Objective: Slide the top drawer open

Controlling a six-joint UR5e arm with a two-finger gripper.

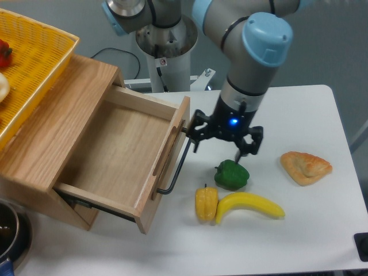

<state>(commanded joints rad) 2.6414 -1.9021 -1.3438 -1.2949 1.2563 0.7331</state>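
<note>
The wide, shallow, light wood top drawer (123, 154) with the long black bar handle (177, 165) sticks far out of the light wood cabinet (54, 123), and you can see its plain, bare wood floor. The robot's black two-finger gripper (221, 148) hangs just beside the drawer's front, on the side away from the cabinet. It is up near the far end of the black bar handle but is not holding it. Its two fingers are spread wide apart with nothing between them, and one fingertip (194, 146) is close to the handle while the other is out over the white table (299, 218). A small blue light glows on the gripper's body. Just under the gripper, a little way from the drawer front, sits a green bell pepper (232, 175). Closer to the near end of the drawer front lie a yellow bell pepper (206, 203) and a long yellow banana (249, 206), touching each other. Well apart from the drawer, past the green pepper, lies a flat golden piece of bread (305, 167). On top of the cabinet, behind the drawer, rests a yellow woven basket (34, 57).
</note>
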